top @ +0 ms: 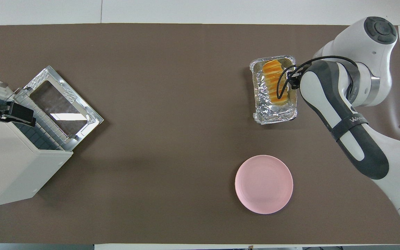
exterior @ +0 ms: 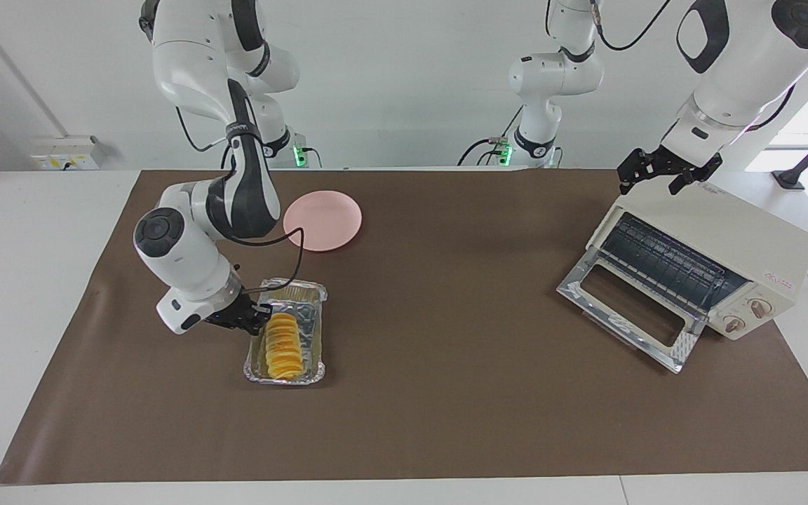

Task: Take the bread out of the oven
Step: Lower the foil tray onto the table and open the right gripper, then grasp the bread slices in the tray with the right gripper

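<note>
Bread [exterior: 284, 345]: lies lengthwise in the foil tray [exterior: 309, 293], out of the oven, toward the right arm's end of the worktop [exterior: 446, 393].
Foil tray: sits on the worktop, farther from the robots than the pink plate [exterior: 323, 219]; in the overhead view it is at about 12 o'clock from the plate.
Right claw [exterior: 258, 313]: down at the tray's rim, midway along one of the tray's long sides, just beside the bread; whether its fingers are wide or narrow, I cannot tell.
Oven [exterior: 755, 245]: stands at the left arm's end of the worktop, door [exterior: 628, 308] folded down flat, wire rack [exterior: 663, 259] showing inside, two knobs [exterior: 748, 315] on the front.
Left claw [exterior: 663, 175]: hangs over the top edge of the oven, fingers spread apart, holding nothing.
Plate: bare, well apart from the oven, at about 3 o'clock from it in the overhead view.
</note>
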Tool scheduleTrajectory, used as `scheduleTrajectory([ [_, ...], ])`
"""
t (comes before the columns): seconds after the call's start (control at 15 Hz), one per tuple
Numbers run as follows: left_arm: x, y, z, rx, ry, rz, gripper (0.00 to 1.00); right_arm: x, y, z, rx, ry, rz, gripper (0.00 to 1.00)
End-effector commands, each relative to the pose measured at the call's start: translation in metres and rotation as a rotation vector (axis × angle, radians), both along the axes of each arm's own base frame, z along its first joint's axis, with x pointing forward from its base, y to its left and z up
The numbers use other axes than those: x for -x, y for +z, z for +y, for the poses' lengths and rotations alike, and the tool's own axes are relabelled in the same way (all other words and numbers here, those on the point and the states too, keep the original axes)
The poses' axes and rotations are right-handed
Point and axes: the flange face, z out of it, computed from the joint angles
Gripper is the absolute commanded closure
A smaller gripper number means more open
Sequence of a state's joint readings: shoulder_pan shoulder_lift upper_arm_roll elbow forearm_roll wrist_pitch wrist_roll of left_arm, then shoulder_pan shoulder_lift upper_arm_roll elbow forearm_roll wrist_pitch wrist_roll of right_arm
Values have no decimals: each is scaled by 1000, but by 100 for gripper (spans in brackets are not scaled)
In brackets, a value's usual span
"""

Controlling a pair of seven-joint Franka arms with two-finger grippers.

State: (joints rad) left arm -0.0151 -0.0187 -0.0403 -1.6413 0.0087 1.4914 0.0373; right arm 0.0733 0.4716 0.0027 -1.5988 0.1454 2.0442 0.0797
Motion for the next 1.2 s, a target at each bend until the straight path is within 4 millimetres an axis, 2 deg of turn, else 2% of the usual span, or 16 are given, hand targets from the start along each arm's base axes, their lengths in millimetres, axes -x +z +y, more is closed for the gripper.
scheduleTrajectory([
  [0.0,6,5,3,-7,5,-9,0,13,-8,6,-30,-107,-9,100],
  [0.07,5,4,3,-7,5,-9,0,18,-14,7,-28,-107,-3,100],
  [0.2,6,5,3,-7,5,-9,0,23,-16,27,-27,-68,-15,100],
  [0.4,6,5,3,-7,6,-9,0,22,-15,25,-25,-25,-40,100],
  [0.47,5,5,3,-7,5,-10,0,22,-15,25,-25,-19,-41,64],
  [0.53,6,5,3,-7,5,-9,0,21,-15,25,-25,-22,-41,1],
  [0.87,6,5,3,-7,5,-9,0,23,-4,24,-23,-22,-33,0],
  [1.13,5,5,2,-7,3,-10,0,11,31,30,-25,-41,-75,0],
])
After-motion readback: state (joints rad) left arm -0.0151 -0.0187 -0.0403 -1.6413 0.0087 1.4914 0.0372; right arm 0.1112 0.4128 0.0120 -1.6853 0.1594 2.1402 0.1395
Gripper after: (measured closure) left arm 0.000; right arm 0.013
